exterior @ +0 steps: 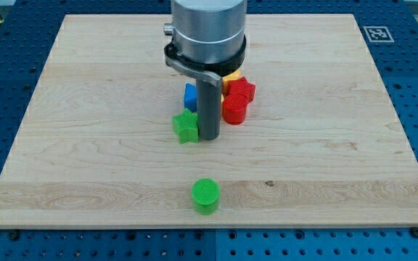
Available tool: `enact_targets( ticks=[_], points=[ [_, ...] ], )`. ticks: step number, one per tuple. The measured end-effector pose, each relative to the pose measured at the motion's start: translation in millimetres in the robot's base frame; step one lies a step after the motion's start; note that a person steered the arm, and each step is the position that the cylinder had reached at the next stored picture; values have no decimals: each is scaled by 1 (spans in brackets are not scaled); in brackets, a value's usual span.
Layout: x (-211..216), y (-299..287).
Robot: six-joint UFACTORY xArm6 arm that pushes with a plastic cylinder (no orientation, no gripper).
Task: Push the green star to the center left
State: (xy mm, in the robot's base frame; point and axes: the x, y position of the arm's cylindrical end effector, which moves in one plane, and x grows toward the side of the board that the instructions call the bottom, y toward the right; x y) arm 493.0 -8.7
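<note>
The small green star-shaped block (185, 127) is found near the middle of the pale wooden board (85, 109), touching or just beside my tip (209, 137) on the tip's left in the view. No jaws are carried: the arm ends in a plain dark rod. Behind the rod, a blue block (190, 96), a red cylinder (234, 109), a red star (242, 88) and a yellow block (231, 75) are clustered. A green cylinder (205, 196) is set apart toward the view's bottom.

Probably lab, blue perforated bench (6, 65), fiducial tag (377, 33)
</note>
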Motion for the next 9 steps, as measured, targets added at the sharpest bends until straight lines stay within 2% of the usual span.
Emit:
enact_targets(
  ticks=[1,3,6,8,9],
  points=[
    [6,-7],
    [-25,-52],
    [-25,-142],
    [-25,-154],
    [-25,-178]
  ],
)
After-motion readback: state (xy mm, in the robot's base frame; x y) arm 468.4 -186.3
